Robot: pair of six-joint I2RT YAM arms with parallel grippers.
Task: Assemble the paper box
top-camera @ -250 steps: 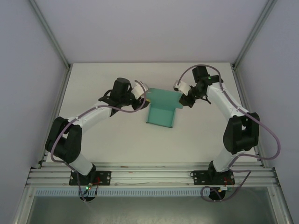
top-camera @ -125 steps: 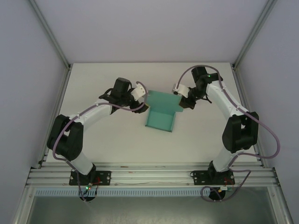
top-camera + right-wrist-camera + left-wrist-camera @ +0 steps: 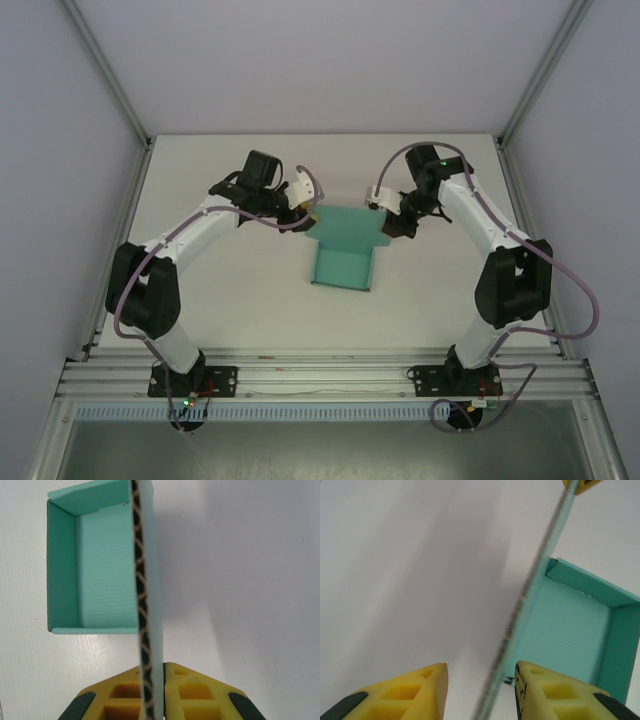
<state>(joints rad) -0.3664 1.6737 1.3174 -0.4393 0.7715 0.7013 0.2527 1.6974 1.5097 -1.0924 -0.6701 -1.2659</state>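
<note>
The teal-green paper box [image 3: 343, 247] lies mid-table, its tray part folded up with low walls and a wide upright panel across its far end. My right gripper [image 3: 389, 222] is shut on that panel's right end; in the right wrist view the panel's edge [image 3: 145, 630] runs straight down between the yellow fingers [image 3: 200, 692], the open tray [image 3: 102, 565] to its left. My left gripper [image 3: 309, 214] is open at the panel's left end. The left wrist view has the panel edge [image 3: 520, 615] passing between the spread yellow fingers [image 3: 415, 692], nearer the right one, with the tray [image 3: 570, 640] beyond.
The white table [image 3: 240, 290] is bare around the box. White enclosure walls [image 3: 60, 150] stand close on both sides and behind. The aluminium rail [image 3: 320, 375] with both arm bases runs along the near edge.
The right gripper and the box's far panel have shifted slightly toward the front of the table. The left arm's wrist swung farther back and its elbow straightened. The box's near edge slid forward a little.
</note>
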